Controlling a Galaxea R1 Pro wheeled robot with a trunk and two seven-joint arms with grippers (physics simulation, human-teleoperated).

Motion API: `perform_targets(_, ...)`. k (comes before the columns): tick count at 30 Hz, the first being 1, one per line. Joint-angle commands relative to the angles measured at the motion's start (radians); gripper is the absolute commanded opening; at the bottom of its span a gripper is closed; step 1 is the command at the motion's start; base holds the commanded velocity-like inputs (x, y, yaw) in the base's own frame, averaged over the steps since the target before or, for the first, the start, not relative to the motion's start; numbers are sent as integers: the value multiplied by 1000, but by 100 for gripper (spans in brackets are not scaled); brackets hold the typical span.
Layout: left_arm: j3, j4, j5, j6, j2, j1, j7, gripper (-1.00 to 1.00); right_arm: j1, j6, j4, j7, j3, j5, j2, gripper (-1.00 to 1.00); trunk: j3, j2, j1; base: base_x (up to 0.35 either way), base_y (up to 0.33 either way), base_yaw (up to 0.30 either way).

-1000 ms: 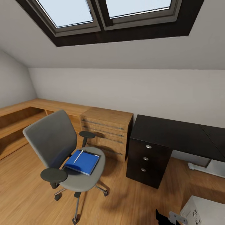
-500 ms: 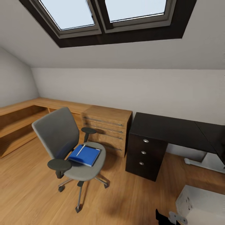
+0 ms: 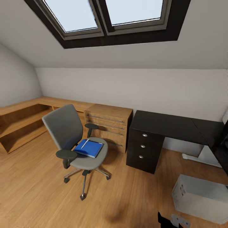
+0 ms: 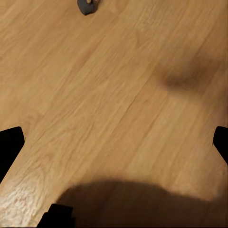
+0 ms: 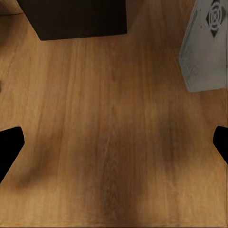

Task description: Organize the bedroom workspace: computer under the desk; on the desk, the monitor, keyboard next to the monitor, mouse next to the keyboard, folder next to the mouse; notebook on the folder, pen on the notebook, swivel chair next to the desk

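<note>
The grey swivel chair (image 3: 65,128) stands on the wooden floor, left of the desk and apart from it. On its seat lies the blue folder (image 3: 91,149) with the thin pale pen (image 3: 84,144) across it; I cannot make out the notebook. The black desk (image 3: 167,126) with its drawer unit (image 3: 143,152) stands against the far wall, its top bare. The silver-grey computer (image 3: 202,198) (image 5: 205,47) sits on the floor in front of the desk. My left gripper (image 4: 114,145) and right gripper (image 5: 114,142) both hang open over bare floor, holding nothing.
Low wooden shelving (image 3: 22,118) and a wooden drawer chest (image 3: 109,125) run along the left and back walls. A skylight (image 3: 107,15) sits in the sloped ceiling. A chair castor (image 4: 86,5) shows near my left gripper. The drawer unit's base (image 5: 78,19) lies ahead of my right gripper.
The head view has pulled back and shifted, so chair and desk look smaller and more of the computer shows. The things themselves have not moved.
</note>
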Motion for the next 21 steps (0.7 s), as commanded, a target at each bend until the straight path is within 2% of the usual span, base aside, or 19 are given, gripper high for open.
perform_targets(1,-1,1,7,-3,0,-1,-2,100,-1,-4,2,5,7,-11,0,100,-3,-1,-1,-332,0,0)
perform_targets(12,-1,1,7,-3,0,-1,-2,100,-1,-4,2,5,7,-11,0,100,-20,-1,-1,-332,0,-12)
perform_targets(21,-1,1,7,-3,0,-1,-2,100,-1,-4,3,5,7,-11,2,100,-30,-1,-1,-332,0,-174)
